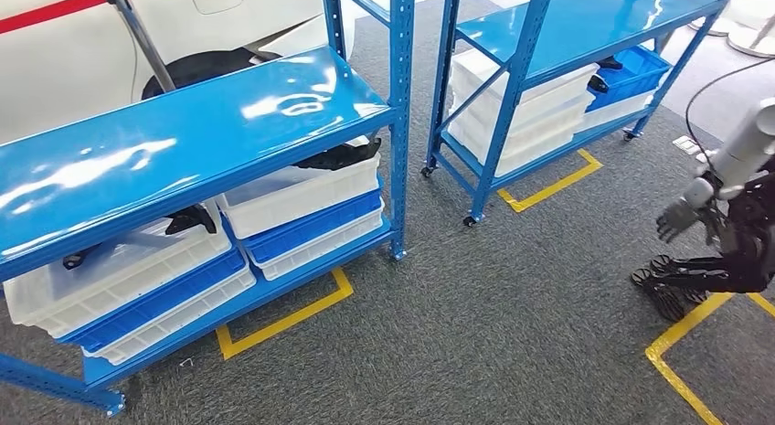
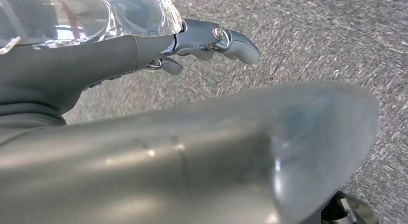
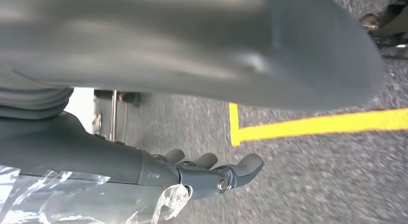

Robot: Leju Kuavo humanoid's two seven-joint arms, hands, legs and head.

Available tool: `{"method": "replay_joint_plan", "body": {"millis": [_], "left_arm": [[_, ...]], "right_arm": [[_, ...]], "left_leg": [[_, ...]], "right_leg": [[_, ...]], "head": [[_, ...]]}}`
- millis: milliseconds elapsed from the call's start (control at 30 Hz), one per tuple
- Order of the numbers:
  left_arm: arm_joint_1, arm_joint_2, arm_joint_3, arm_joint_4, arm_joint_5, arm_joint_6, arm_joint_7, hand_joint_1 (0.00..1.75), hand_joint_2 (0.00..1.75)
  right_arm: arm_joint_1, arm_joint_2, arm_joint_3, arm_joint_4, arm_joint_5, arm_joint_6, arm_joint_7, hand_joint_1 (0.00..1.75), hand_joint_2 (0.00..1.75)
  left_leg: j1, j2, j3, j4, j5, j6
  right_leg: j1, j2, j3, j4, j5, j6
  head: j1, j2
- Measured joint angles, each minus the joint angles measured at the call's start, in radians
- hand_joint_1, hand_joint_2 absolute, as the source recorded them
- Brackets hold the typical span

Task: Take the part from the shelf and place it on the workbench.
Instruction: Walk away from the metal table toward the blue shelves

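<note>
The right hand [image 3: 211, 173] is hanging low over grey carpet [image 3: 308, 185], its fingers [image 3: 248, 165] extending loosely apart and holding nothing, with a yellow floor line [image 3: 317, 125] lying just beyond them. The left hand [image 2: 211, 41] is likewise hanging above the carpet, fingers stretching out slightly curled and empty, though motion blur is making the exact spread hard to judge. In the head view, dark parts [image 1: 343, 156] are sitting in white bins [image 1: 302, 192] on the lower level of the blue shelf [image 1: 183, 132]. Another robot [image 1: 731, 215] is standing at the right, well apart from the shelf.
</note>
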Motion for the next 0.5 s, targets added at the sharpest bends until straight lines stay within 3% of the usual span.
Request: {"method": "replay_joint_plan", "body": {"millis": [67,133,167,200,267,333,367,400,433,500], "left_arm": [[-0.001,-0.001,0.000,0.000,-0.001,0.001,0.000,0.00,0.00],[0.002,0.000,0.000,0.000,-0.001,0.003,0.002,0.00,0.00],[0.003,0.000,0.000,0.000,-0.001,0.003,0.003,0.00,0.00],[0.003,0.001,0.000,0.000,-0.001,0.003,0.004,0.00,0.00],[0.001,0.001,0.000,0.000,-0.001,0.004,0.004,0.00,0.00],[0.001,0.001,0.000,0.000,-0.001,0.004,0.004,0.00,0.00],[0.003,0.001,0.000,0.000,-0.001,0.004,0.004,0.00,0.00],[0.005,0.001,0.000,0.000,-0.001,0.004,0.004,0.00,0.00],[0.006,0.001,0.000,0.000,-0.001,0.004,0.004,0.00,0.00],[0.002,0.001,0.000,0.000,-0.001,0.004,0.004,0.00,0.00]], "right_arm": [[0.000,-0.001,0.000,0.000,0.000,0.000,0.000,0.00,0.00],[-0.002,0.000,0.001,0.000,0.000,0.000,0.000,0.00,0.00],[-0.004,0.001,0.001,0.000,0.000,0.000,0.001,0.00,0.00],[-0.004,0.002,0.001,0.000,0.000,0.000,0.001,0.00,0.00],[-0.001,0.001,0.001,0.000,0.000,0.000,0.002,0.00,0.00],[0.001,0.001,0.001,0.000,0.000,0.000,0.002,0.00,0.00],[0.001,0.001,0.001,0.000,0.000,0.000,0.002,0.00,0.00],[0.001,0.001,0.001,0.000,0.000,0.000,0.002,0.00,0.00],[0.000,0.001,0.001,0.000,0.000,0.000,0.002,0.00,0.00],[0.000,0.001,0.001,0.000,0.000,0.000,0.002,0.00,0.00]], "left_leg": [[-0.002,-0.022,-0.003,0.001,-0.004,-0.010],[-0.001,-0.033,-0.007,0.003,-0.006,-0.020],[0.000,-0.018,-0.015,0.018,-0.015,-0.025],[0.001,0.005,-0.033,0.056,-0.037,-0.030],[0.003,0.054,-0.107,0.206,-0.113,-0.040],[0.008,0.066,-0.180,0.352,-0.168,-0.049],[0.010,0.068,-0.190,0.369,-0.166,-0.051],[0.011,0.072,-0.174,0.337,-0.144,-0.052],[0.011,0.083,-0.138,0.263,-0.107,-0.051],[0.005,0.138,-0.049,0.091,-0.040,-0.043]], "right_leg": [[0.002,0.027,0.029,-0.067,0.025,-0.010],[0.002,0.005,0.035,-0.075,0.034,-0.022],[0.001,-0.007,0.037,-0.078,0.037,-0.029],[-0.001,-0.020,0.038,-0.081,0.039,-0.034],[-0.003,-0.048,0.038,-0.084,0.039,-0.040],[-0.003,-0.075,0.038,-0.084,0.036,-0.040],[-0.003,-0.087,0.039,-0.084,0.033,-0.039],[-0.004,-0.099,0.042,-0.084,0.031,-0.038],[-0.004,-0.109,0.046,-0.084,0.028,-0.035],[-0.002,-0.129,0.057,-0.083,0.019,-0.026]], "head": [[-0.001,0.000],[-0.002,0.000],[-0.003,0.000],[-0.004,0.000],[-0.008,0.000],[-0.008,0.000],[-0.008,0.000],[-0.009,0.000],[-0.009,0.000],[-0.009,0.000]]}}
